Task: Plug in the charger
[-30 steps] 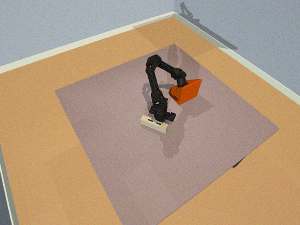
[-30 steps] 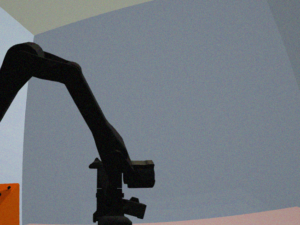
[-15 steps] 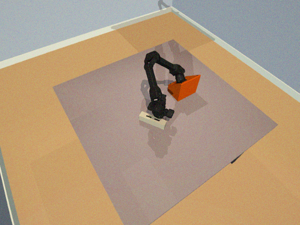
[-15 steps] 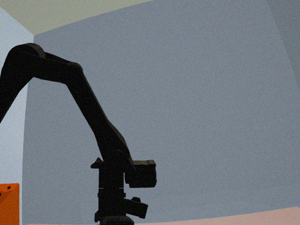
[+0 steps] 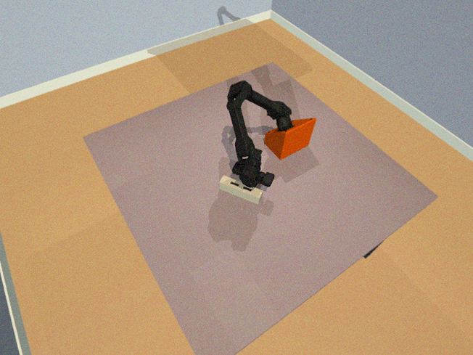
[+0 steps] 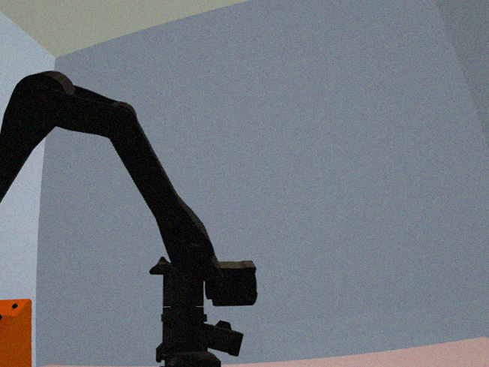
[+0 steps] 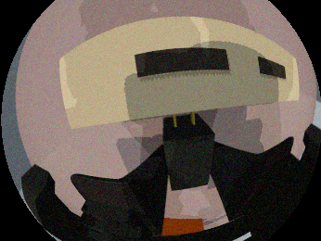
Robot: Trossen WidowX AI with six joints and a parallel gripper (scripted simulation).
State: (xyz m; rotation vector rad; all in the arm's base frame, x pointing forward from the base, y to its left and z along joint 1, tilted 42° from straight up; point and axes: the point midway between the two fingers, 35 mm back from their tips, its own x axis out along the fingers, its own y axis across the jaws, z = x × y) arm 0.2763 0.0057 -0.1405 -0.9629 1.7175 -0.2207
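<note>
Grasping charger (image 7: 186,158) in hand (image 7: 186,172) | prongs (image 7: 184,120) just above power strip (image 7: 99,93)

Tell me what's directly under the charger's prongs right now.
In the wrist view the charger, held in the gripper, points its two prongs at the power strip, near its left outlet. Whether the prongs touch it cannot be seen.
</note>
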